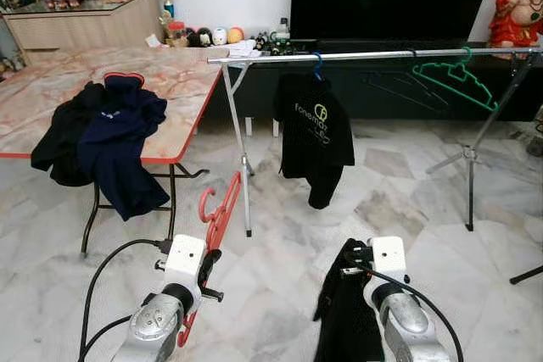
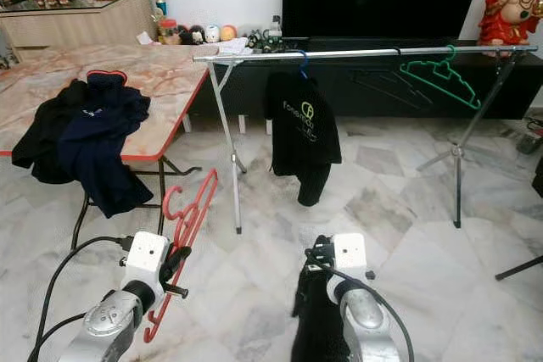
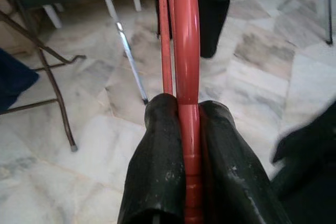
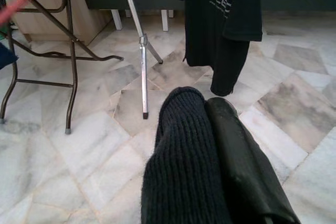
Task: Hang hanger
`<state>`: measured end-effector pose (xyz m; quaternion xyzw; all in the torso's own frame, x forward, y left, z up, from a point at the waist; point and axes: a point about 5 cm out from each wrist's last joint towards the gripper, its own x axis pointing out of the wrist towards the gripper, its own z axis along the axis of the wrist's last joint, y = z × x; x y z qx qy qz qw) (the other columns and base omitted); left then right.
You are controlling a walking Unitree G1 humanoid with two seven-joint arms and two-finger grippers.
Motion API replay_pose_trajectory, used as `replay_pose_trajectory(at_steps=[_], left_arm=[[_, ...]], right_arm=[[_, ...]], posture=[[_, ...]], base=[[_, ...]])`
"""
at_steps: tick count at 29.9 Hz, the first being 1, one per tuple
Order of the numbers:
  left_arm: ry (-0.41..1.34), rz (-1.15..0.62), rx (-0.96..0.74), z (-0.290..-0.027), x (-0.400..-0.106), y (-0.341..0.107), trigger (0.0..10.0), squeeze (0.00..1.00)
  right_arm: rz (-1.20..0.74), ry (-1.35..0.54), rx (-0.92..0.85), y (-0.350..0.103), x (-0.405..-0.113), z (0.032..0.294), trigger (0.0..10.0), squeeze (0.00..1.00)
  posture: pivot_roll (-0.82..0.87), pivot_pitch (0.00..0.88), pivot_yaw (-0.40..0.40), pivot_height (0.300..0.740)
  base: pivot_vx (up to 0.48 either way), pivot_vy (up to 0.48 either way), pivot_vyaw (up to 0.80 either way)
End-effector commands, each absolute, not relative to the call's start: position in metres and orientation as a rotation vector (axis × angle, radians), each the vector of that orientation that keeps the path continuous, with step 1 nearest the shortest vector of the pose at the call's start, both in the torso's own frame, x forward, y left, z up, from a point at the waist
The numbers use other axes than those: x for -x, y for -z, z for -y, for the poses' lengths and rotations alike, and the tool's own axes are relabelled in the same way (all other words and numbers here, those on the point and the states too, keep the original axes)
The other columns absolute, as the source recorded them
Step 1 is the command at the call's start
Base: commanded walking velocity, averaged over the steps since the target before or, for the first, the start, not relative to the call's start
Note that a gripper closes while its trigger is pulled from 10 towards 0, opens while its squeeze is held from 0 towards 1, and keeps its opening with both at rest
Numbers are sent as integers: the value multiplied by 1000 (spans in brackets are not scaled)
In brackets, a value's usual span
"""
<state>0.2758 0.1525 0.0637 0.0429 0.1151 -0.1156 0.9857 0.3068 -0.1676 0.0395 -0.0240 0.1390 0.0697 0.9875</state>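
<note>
My left gripper (image 1: 206,262) is shut on a red plastic hanger (image 1: 218,212), held low above the floor with its hook up; in the left wrist view the red hanger (image 3: 186,51) runs between the black fingers (image 3: 157,166). My right gripper (image 1: 355,253) is shut on a black knitted garment (image 1: 344,311) that droops from it; the knit (image 4: 181,171) covers one finger in the right wrist view. Ahead stands a silver clothes rail (image 1: 373,55) carrying a black shirt (image 1: 316,133) on a blue hanger and a bare green hanger (image 1: 454,78).
A folding table (image 1: 182,82) with a marble-pattern top stands at the left, with a black garment (image 1: 64,137) and a navy garment (image 1: 119,137) draped over its edge. A dark TV console (image 1: 382,91) is behind the rail. Marble floor (image 1: 382,201) lies between me and the rail.
</note>
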Motion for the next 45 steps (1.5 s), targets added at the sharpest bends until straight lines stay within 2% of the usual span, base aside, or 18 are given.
replay_pose_trajectory(at_steps=[1, 3, 9, 11, 14, 21, 22, 24, 30, 41, 45], left_arm=[[258, -249, -115, -152, -278, -65, 10000, 0], [264, -254, -118, -152, -278, -64, 10000, 0], [365, -449, -289, -168, -281, -51, 10000, 0], [471, -535, -381, -174, -277, -45, 10000, 0], [615, -611, -416, -172, -269, -41, 10000, 0], [908, -639, -343, -153, -256, -47, 10000, 0], [908, -639, -343, -153, -256, -47, 10000, 0], [1032, -662, -300, -147, -247, -51, 10000, 0], [1168, -613, -187, -133, -245, -67, 10000, 0], [1277, -551, -47, -113, -247, -87, 10000, 0], [1232, -531, -47, -108, -251, -89, 10000, 0]], right_arm=[[-247, -145, 62, -49, -315, 165, 10000, 0], [-247, -144, 63, -49, -316, 165, 10000, 0], [-244, -118, 143, -60, -331, 170, 10000, 0], [-245, -87, 163, -65, -338, 174, 10000, 0], [-274, -47, 187, -66, -344, 177, 10000, 0], [-303, -13, 246, -71, -353, 176, 10000, 0], [-303, -13, 246, -71, -353, 176, 10000, 0], [-302, -9, 245, -76, -359, 174, 10000, 0], [-329, -32, 199, -81, -365, 163, 10000, 0], [-319, -53, 206, -95, -375, 154, 10000, 0], [-342, -55, 206, -90, -373, 152, 10000, 0]], posture=[[-14, 0, 62, 740], [-14, 0, 62, 740], [-12, 0, 60, 740], [-10, 0, 59, 740], [-4, 0, 58, 740], [4, 0, 50, 740], [4, 0, 50, 740], [7, 0, 48, 740], [19, 0, 40, 740], [28, 0, 31, 740], [38, 0, 27, 740]], base=[[0, 0, 0], [0, 0, 0], [0, 0, 0], [0, 0, 0], [0, 0, 0], [0, 0, 0], [0, 0, 0], [0, 0, 0], [0, 0, 0], [0, 0, 0], [0, 0, 0]])
